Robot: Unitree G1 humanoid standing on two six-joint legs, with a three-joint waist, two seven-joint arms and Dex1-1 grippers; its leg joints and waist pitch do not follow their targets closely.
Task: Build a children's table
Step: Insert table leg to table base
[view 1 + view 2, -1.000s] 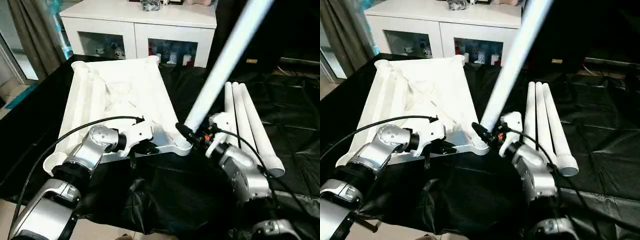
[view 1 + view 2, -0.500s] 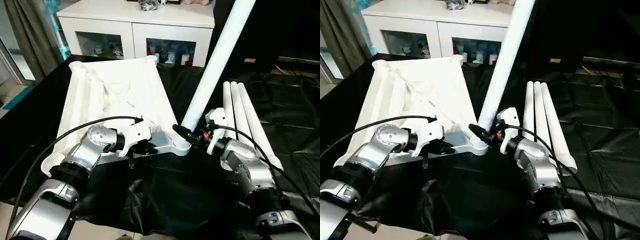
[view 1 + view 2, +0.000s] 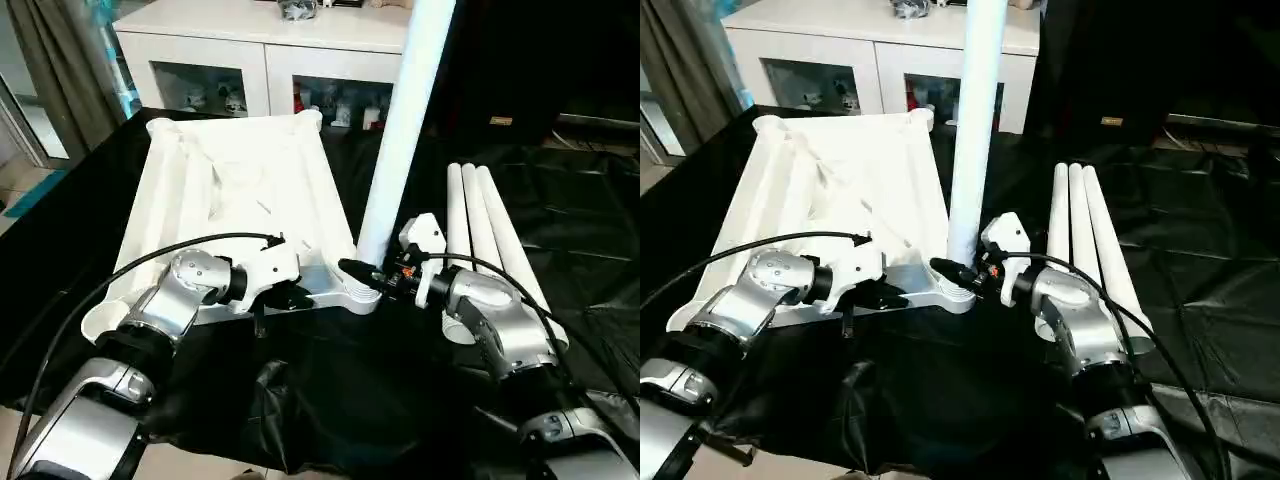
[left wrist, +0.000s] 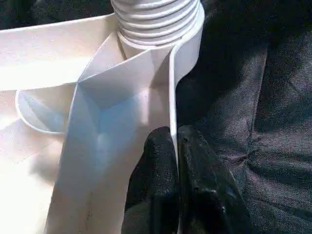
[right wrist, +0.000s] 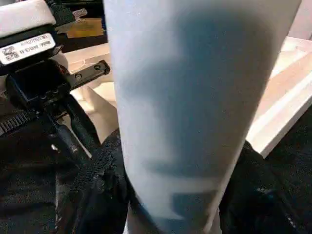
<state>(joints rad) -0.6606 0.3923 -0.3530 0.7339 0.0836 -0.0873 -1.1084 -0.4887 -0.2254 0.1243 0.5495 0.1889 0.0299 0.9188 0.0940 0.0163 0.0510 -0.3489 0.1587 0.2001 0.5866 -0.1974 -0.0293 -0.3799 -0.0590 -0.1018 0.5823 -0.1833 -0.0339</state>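
Note:
The children's table top [image 3: 240, 190] lies upside down on the black cloth, ribbed underside up. My left gripper [image 4: 174, 136] is shut on its near rim, one black finger [image 4: 156, 161] on each side of the thin edge, just beside the ridged corner socket [image 4: 156, 19]. A long white leg [image 3: 400, 140] stands almost upright with its foot in that near right socket [image 3: 362, 297]. My right gripper [image 3: 368, 275] is shut on the leg's lower end, and the leg [image 5: 195, 97] sits between its fingers in the right wrist view.
Three more white legs [image 3: 490, 240] lie side by side on the black cloth [image 3: 350, 400] to the right of the top. A white cabinet [image 3: 270, 50] with glass-fronted shelves stands behind. A curtain [image 3: 50, 70] hangs at the far left.
The leg has swung from leaning far to the right to nearly upright over the corner socket, with my right forearm turning along. My left gripper has kept its hold on the rim.

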